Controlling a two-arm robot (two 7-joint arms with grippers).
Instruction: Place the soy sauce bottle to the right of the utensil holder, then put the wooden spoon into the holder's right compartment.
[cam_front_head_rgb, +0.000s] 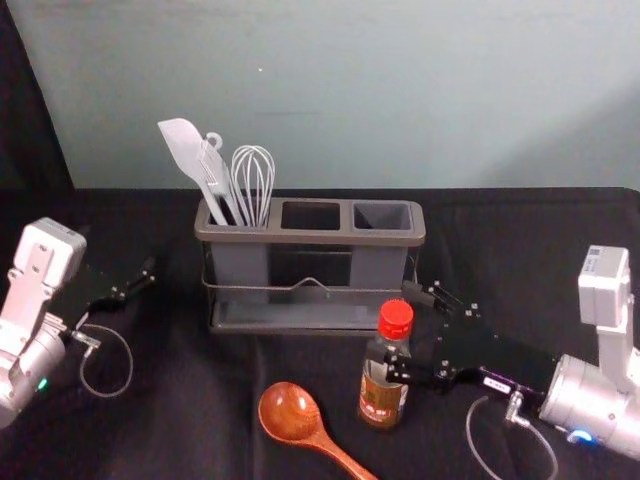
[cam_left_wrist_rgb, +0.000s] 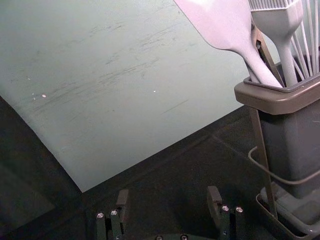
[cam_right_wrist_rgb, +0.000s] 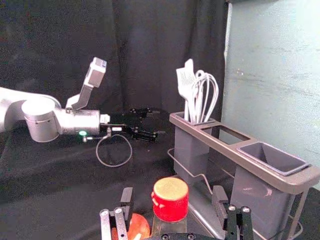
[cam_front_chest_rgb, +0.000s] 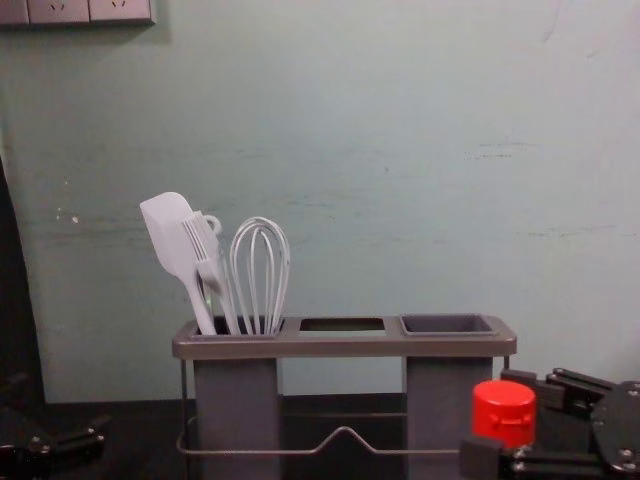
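My right gripper (cam_front_head_rgb: 401, 326) stands open, its fingers on either side of the soy sauce bottle (cam_front_head_rgb: 382, 392), near the red cap. In the right wrist view the red cap (cam_right_wrist_rgb: 170, 200) sits between the spread fingertips of my right gripper (cam_right_wrist_rgb: 173, 196), with gaps at both sides. The bottle is upright, in front of the right part of the utensil holder (cam_front_head_rgb: 310, 237). The wooden spoon (cam_front_head_rgb: 290, 412) lies left of the bottle, bowl toward the holder. My left gripper (cam_front_head_rgb: 150, 275) is parked at the left; in the left wrist view, the left gripper (cam_left_wrist_rgb: 168, 199) is open.
A white spatula (cam_front_head_rgb: 185, 148), a brush and a whisk (cam_front_head_rgb: 253, 178) stand in the holder's left compartment. The holder's middle slot and grey right compartment (cam_front_chest_rgb: 448, 325) hold nothing visible. Behind the black-covered table rises a pale wall (cam_front_chest_rgb: 400, 150).
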